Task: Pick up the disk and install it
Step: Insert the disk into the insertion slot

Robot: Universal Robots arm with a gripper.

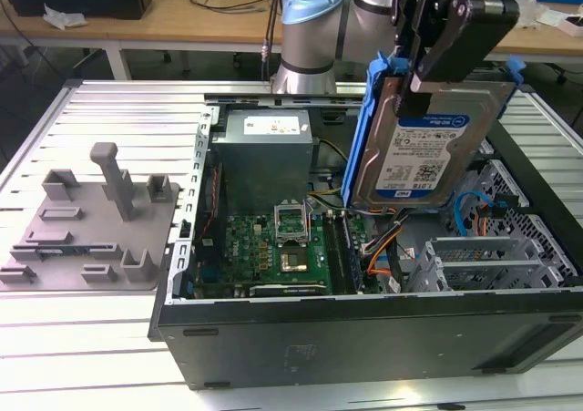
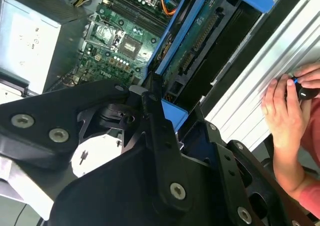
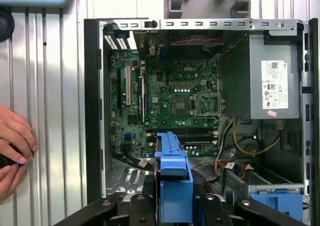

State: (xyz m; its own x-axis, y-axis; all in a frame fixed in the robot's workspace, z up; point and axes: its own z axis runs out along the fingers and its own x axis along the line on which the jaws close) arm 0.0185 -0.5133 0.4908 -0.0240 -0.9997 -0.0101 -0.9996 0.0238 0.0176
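Disk: hangs on edge under the pincer, label showing.
Pincer: clamped on the disk's upper edge.
Case: open, straight below the pincer.
Hand: on the table, well away from the pincer.

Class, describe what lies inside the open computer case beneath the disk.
Inside the case: a green motherboard, a grey power supply and, below the disk, coloured cables. The disk hides what lies behind it in the exterior view.
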